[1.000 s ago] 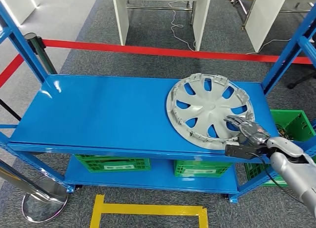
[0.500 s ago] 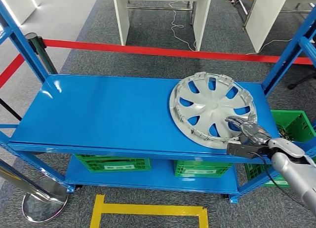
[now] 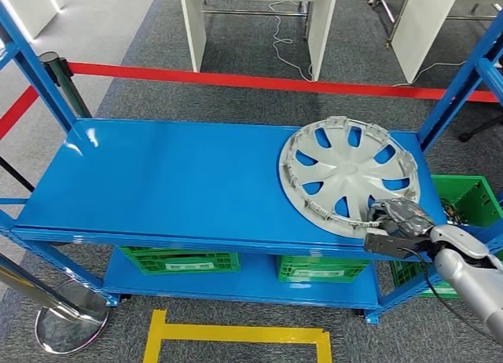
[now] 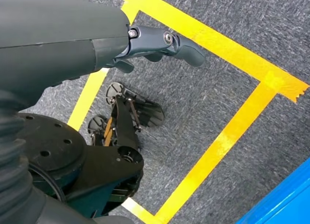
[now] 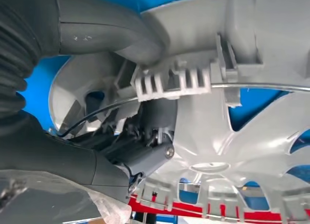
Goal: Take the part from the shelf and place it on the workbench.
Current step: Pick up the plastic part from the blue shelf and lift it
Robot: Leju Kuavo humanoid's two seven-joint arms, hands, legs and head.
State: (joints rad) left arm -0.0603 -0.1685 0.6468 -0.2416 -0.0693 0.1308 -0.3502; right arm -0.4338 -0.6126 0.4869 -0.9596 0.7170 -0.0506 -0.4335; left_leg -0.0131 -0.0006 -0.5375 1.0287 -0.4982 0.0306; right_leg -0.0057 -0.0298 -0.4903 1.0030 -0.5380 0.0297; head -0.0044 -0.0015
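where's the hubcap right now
In the head view, the silver hubcap lies at the right end of the blue shelf, its near edge gripped by the right hand.

Shelf unit (image 3: 166, 182): glossy blue metal deck, blue uprights. Round plastic wheel cover (image 3: 350, 174): pale silver-grey, blue showing through its spoke cut-outs. Right robot hand (image 3: 394, 221): dark grey fingers, silver arm behind. Left robot hand (image 4: 161, 42): dark grey. Lower-tier plastic crates (image 3: 178, 261): green, lattice-sided. Carpet floor (image 3: 237, 56): speckled grey, crossed by red barrier tape (image 3: 237, 80); yellow tape outline (image 3: 237, 333) near the shelf.
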